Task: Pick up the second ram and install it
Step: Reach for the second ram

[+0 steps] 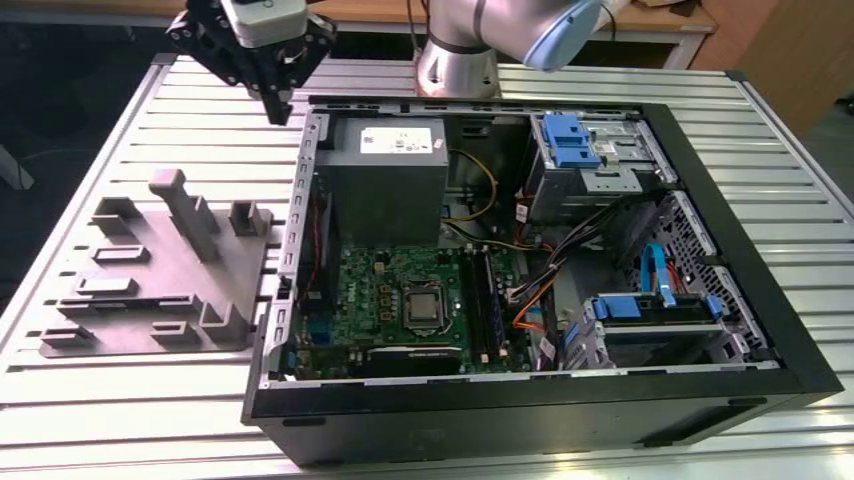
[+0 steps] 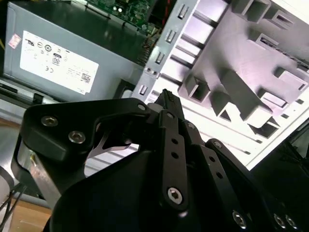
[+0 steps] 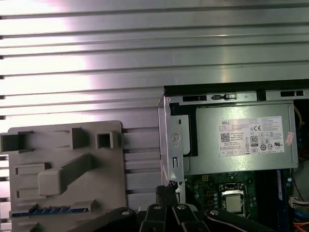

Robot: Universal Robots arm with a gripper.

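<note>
Hovering by the wall of the open black sheet-metal computer case (image 1: 534,400) on the exterior view's left, the gripper (image 1: 279,112) is pointing down; its matte black, bolted link fingers (image 2: 170,145) are pressing together into one narrow tip, with nothing clamped between them; just beside it the boxy grey power-supply box (image 1: 387,170) is sitting inside the case, next to the green motherboard (image 1: 387,290); the second ram (image 3: 50,210), a thin flat blue-green strip, is resting in the moulded grey plastic holder (image 1: 160,280), well apart from the fingertips; its long axis is running roughly along the ribs of the ridged aluminium table (image 1: 134,400), along the holder's edge farthest from the gripper; the holder, blocky with slots and upright posts, is lying just beside the case.
</note>
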